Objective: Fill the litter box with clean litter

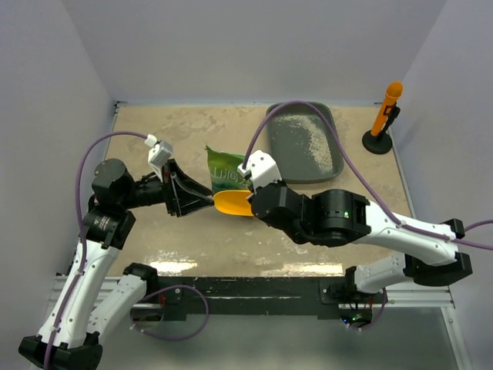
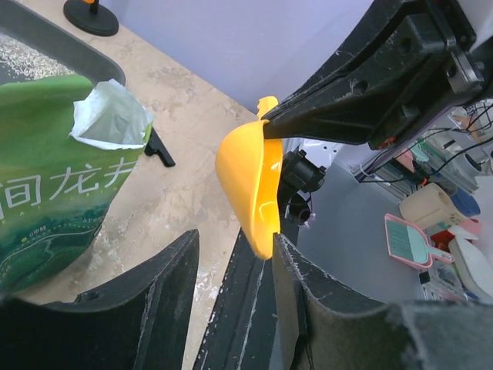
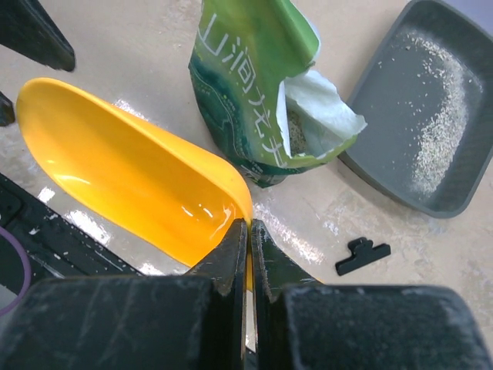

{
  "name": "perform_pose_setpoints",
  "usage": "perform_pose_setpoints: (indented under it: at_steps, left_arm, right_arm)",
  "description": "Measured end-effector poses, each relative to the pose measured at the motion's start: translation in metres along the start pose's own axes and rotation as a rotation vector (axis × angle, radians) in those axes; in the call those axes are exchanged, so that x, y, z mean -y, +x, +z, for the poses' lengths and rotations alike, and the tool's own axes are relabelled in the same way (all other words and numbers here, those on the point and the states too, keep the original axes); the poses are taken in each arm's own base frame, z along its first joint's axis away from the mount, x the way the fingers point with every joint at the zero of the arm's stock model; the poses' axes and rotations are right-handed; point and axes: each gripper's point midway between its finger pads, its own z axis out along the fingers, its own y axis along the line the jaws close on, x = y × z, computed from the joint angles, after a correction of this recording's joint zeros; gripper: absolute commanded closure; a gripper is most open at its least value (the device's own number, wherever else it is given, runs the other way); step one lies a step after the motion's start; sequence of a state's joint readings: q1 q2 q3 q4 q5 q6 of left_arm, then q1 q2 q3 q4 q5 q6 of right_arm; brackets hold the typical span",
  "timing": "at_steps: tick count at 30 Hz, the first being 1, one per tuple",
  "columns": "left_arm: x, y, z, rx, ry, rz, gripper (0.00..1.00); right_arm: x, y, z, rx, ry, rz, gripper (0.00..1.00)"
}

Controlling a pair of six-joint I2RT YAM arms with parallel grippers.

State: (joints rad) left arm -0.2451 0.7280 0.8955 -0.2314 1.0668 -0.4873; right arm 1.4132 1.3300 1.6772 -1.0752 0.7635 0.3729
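**A:** What do you have in front of you, biggest first?

**B:** You have the beige mottled stone-look worktop (image 1: 192,247). At its far right lies the shallow dark grey rectangular plastic litter box (image 1: 304,146), with a thin band of fine pale whitish-grey clean litter (image 1: 312,139) along its right side. Just left of it stands the glossy green printed bag (image 1: 225,173), its top torn open, with pale lining showing at the mouth.

**A:** And your arms?

**B:** Your right arm reaches from the right side across the middle of the worktop, its wrist turned toward the bag. The right gripper (image 3: 248,235) has its jaws pressed together on the rim of a bright yellow plastic scoop (image 3: 131,173), whose hollow faces up and looks bare. The scoop hangs just in front of the bag, between the two grippers.

**A:** The left one?

**B:** Your left arm folds at the elbow and stretches rightward, low over the worktop. The left gripper (image 1: 199,200) stands partly apart, its fingers (image 2: 146,308) on either side of the scoop's tip. You cannot tell whether they touch it.

**A:** Anything small?

**B:** A small black clip (image 3: 363,254) lies on the worktop near the litter box's near corner. An orange-handled tool on a black round base (image 1: 383,123) stands at the far right.
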Motion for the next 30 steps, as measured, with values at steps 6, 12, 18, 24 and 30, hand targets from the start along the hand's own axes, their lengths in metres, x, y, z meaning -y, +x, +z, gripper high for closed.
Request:
perform_pose_setpoints:
  at_steps: [6, 12, 18, 24, 30]
  left_arm:
    - [-0.004, 0.004, 0.001, -0.014, -0.007, -0.032, 0.53]
    - [-0.005, 0.005, 0.001, -0.018, -0.011, -0.037, 0.62]
    - [-0.011, 0.01, 0.001, -0.033, -0.032, -0.049, 0.66]
    - [-0.019, 0.015, 0.001, -0.042, -0.07, -0.054, 0.88]
    - [-0.034, 0.02, 0.001, -0.061, -0.128, -0.069, 1.0]
  right_arm:
    - [-0.016, -0.008, 0.015, -0.006, 0.006, -0.049, 1.0]
    - [-0.025, -0.013, 0.023, -0.004, 0.004, -0.069, 1.0]
    - [-0.028, -0.029, 0.02, 0.028, -0.009, -0.046, 1.0]
    - [-0.032, -0.028, 0.025, 0.015, -0.01, -0.06, 1.0]
    - [-0.037, -0.026, 0.026, 0.01, -0.038, -0.054, 0.83]
